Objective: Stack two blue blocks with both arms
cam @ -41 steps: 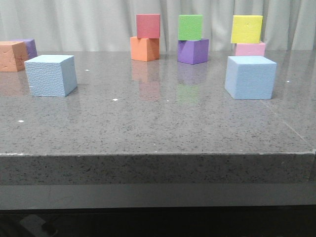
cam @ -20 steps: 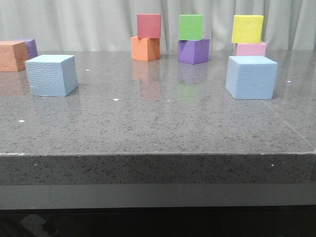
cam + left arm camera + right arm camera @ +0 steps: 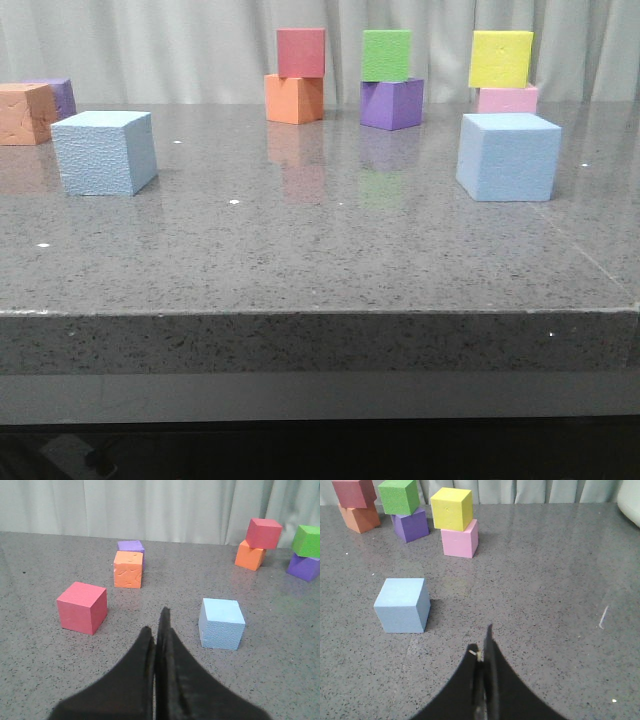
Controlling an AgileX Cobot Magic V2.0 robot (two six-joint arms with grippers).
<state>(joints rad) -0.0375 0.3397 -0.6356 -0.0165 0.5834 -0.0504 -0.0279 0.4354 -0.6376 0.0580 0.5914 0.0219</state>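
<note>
Both grippers, left [image 3: 159, 630] and right [image 3: 484, 652], clenched empty. Nothing shifts from a second ago: sky-blue foam cubes [image 3: 104, 152] [image 3: 508, 156] sit well apart on the grey counter [image 3: 320, 260]. Stacking not begun.

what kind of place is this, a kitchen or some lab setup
Likely a robot test bench, not a kitchen: a speckled grey stone-look tabletop holds only coloured foam cubes, such as a light blue foam cube, and a plain pale curtain hangs behind.
</note>
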